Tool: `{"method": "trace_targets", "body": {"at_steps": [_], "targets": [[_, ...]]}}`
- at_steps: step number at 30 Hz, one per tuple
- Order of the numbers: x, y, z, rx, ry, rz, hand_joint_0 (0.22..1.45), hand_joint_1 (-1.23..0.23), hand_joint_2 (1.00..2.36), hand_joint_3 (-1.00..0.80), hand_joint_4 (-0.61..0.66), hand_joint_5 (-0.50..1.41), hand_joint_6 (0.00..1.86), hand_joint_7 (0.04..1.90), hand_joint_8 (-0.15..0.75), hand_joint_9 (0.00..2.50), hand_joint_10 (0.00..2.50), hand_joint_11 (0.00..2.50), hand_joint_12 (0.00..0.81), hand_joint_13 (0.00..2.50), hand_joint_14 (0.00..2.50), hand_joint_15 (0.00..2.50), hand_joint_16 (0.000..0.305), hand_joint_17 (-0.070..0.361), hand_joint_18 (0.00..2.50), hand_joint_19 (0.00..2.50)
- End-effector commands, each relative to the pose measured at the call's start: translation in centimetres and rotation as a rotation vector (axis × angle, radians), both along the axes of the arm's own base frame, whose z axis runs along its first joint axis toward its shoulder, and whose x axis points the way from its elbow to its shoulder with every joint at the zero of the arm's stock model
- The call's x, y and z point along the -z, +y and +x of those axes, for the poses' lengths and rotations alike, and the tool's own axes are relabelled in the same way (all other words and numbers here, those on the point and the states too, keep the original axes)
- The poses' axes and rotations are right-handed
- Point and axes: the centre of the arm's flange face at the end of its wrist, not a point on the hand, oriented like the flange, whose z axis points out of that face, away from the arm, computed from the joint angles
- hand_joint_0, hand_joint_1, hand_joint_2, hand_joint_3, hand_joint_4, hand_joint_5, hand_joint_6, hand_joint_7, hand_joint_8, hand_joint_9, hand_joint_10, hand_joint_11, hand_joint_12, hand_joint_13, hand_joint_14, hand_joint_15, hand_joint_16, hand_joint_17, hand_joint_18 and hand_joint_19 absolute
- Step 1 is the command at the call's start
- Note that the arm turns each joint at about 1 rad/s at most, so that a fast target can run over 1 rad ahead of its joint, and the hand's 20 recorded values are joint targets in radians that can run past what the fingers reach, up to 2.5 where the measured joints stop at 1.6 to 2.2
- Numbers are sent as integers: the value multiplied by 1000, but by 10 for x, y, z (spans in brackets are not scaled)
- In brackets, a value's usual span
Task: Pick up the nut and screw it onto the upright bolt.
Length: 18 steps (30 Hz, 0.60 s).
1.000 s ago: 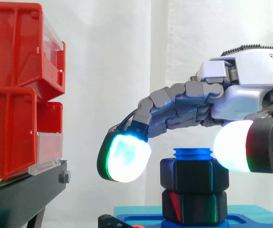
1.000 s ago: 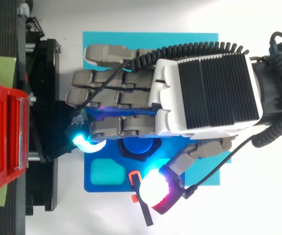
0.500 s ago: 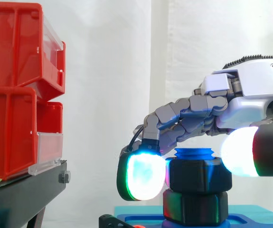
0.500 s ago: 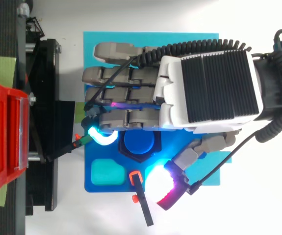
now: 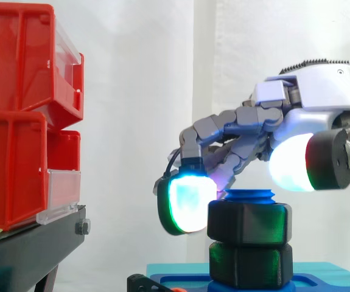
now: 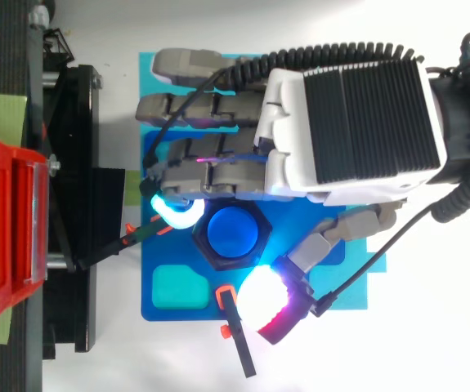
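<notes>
- The hand (image 6: pixel 353 131) was seen poised over the bolt, brought in from the right in the side view. Its fingers were bent downward and its thumb was held wide of them, so it was spread with nothing pinched.
- A cyan-white fingertip (image 5: pixel 190 204) was hung just beside the left face of the nut (image 5: pixel 249 222). Whether contact was made could not be told.
- The thumb pad (image 5: pixel 291 164) was held above the nut's right edge, clear of it.
- The nut was found seated round the upright blue bolt (image 6: pixel 233 234), whose top was left showing just above it.
- 1 more black nut, the lower nut (image 5: pixel 251 264), was stacked directly beneath, with the 2 touching.
- The bolt was stood in a blue tray (image 6: pixel 147 278), which was laid on a teal mat (image 6: pixel 145 64).
- An orange-and-black tool (image 6: pixel 239 347) was seen across the tray's edge, just beside the thumb pad.
- Red bins (image 5: pixel 16 121) were stacked on the black stand (image 5: pixel 35 249) at the left, well apart from the hand.
</notes>
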Motion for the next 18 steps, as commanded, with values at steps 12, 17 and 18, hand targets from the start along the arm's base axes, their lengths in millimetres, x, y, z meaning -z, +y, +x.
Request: {"method": "trace_targets", "body": {"at_steps": [12,17,18], "targets": [[-10,-20,-3,-2,14,1,414,-396,1000,-500,105,41,500,1429,251,1076,5,165,350,471,0,0,41,93,111,21],[-10,-21,-4,0,17,1,420,-405,1000,-500,69,62,500,1436,224,1201,4,159,334,525,0,0,38,86,154,25],[-10,-21,-4,0,17,1,426,-411,1000,-500,46,71,501,1430,218,1270,6,152,320,562,0,0,35,78,183,32]]}}
